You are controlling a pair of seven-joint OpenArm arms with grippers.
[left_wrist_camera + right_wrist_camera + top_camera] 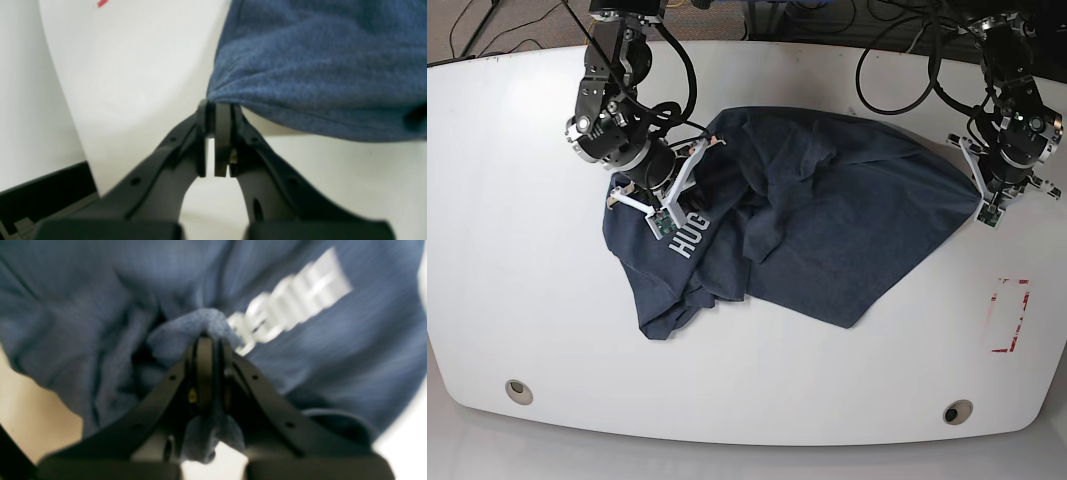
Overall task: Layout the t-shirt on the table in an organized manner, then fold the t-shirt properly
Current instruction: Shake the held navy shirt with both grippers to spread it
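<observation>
A dark blue t-shirt with white lettering lies crumpled in the middle of the white table. In the left wrist view my left gripper is shut on the shirt's edge, held well above the table. In the base view it is at the shirt's right end. My right gripper is shut on a bunched fold of the shirt beside the white print. In the base view it is at the shirt's left side.
A red-outlined rectangle mark is at the table's right; it also shows in the left wrist view. Two round grommet holes sit near the front edge. Cables hang behind the table's back edge. A black object lies beyond the table edge.
</observation>
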